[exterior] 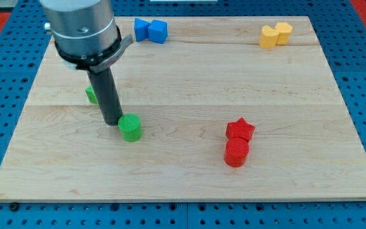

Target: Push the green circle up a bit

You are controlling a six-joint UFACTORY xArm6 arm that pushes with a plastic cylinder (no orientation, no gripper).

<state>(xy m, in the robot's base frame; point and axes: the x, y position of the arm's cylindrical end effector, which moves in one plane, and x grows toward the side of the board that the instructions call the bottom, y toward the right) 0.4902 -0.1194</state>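
My tip point(112, 121) rests just left of the green circle point(130, 127), which sits well left of the red star point(240, 129) on the tabletop point(183, 178); having no hand, I judge this light, rigid puck slides easily if pushed squarely from its bottom edge.

Above the green circle point(130, 126), toward the view's top, the tabletop point(189, 76) lay bare all the way up to the blue blocks point(150, 30) at the top edge. My tip point(112, 121) stood just beside the circle on its left, and a second green block point(91, 95) sat behind the rod, partly hidden. The red star point(240, 130) and red cylinder point(236, 152), touching each other, blocked the lower right. The yellow blocks point(276, 34) stayed close together in the top right corner.
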